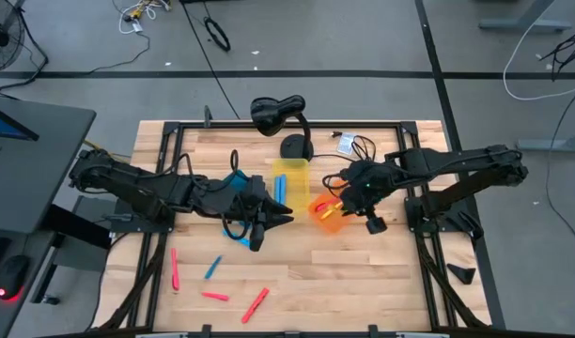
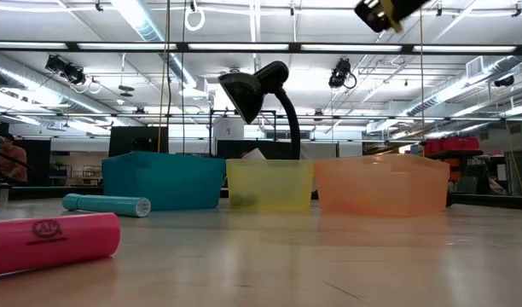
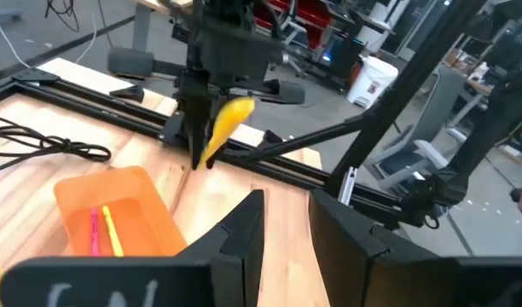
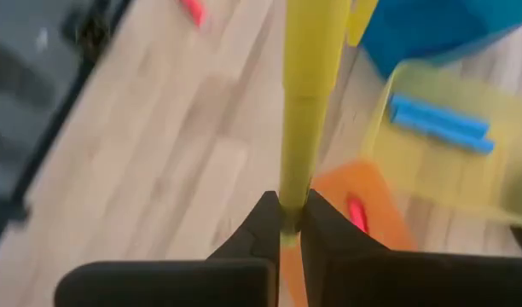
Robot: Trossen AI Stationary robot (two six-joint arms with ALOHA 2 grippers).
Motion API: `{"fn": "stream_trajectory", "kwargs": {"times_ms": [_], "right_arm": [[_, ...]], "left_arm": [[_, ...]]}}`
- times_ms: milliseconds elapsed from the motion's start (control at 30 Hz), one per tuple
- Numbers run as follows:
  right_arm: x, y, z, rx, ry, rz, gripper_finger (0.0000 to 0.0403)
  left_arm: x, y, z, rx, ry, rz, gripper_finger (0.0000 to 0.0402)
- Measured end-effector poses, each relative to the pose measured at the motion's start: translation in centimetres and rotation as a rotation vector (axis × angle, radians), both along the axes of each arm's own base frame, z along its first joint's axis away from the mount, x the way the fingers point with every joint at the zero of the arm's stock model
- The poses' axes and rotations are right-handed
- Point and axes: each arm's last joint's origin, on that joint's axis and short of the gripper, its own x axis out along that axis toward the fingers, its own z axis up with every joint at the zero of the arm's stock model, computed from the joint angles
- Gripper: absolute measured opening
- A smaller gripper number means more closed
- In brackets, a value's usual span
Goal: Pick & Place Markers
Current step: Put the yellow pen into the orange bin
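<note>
- High view: right hand (image 1: 336, 201) hangs over the orange bin (image 1: 331, 222), which sits at the right end of the row of bins, with the yellow bin (image 1: 289, 173) beside it and the blue bin (image 1: 233, 184) mostly hidden under the left arm.
- Right wrist view: right hand (image 4: 287, 223) is clenched on one end of a yellow marker (image 4: 305, 94); the rest of the marker juts out past the fingertips, over the tabletop (image 4: 159, 170) and the bins.
- Left wrist view confirms the yellow marker (image 3: 225, 126) is held above the tabletop, beside the orange bin (image 3: 150, 209), not yet inside.
- Step in hand, as I judge it: dropping this marker into a bin. The grip sits at the very tip, so the marker can swing; bring the whole length over the bin mouth before letting go.
- The orange bin already holds a pink and a yellow marker (image 3: 113, 232); the yellow bin holds blue ones (image 4: 440, 124).
- Left hand (image 1: 286, 220) hovers near the middle of the tabletop, close to the bins, fingers slightly parted, nothing between them.
- Loose markers still to collect: pink markers (image 1: 256, 303) and a blue marker (image 1: 213, 268) lie near left on the tabletop, well apart from the bins.
</note>
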Motion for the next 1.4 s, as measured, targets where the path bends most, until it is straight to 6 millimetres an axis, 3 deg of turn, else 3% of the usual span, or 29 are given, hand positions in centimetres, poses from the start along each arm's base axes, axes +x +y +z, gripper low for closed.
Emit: {"fn": "stream_trajectory", "kwargs": {"times_ms": [433, 733, 1233, 1400], "right_arm": [[-2.5, -2.6, -1.3, -0.303, 0.258, 0.091, 0.0013], [-2.8, -4.1, -1.5, -0.430, 0.324, 0.130, 0.0013], [1.3, -5.5, -5.6, -0.419, 0.473, 0.156, 0.0013], [1.9, -5.5, -7.0, -0.422, 0.467, 0.164, 0.0013]], "left_arm": [[0.0, 0.0, -0.1, -0.019, 0.008, 0.006, 0.0099], [0.0, 0.0, -0.1, -0.019, 0.007, 0.008, 0.0099], [0.0, 0.0, -0.1, -0.018, 0.015, 0.006, 0.0099], [0.0, 0.0, -0.1, -0.017, 0.015, 0.005, 0.0099]]}}
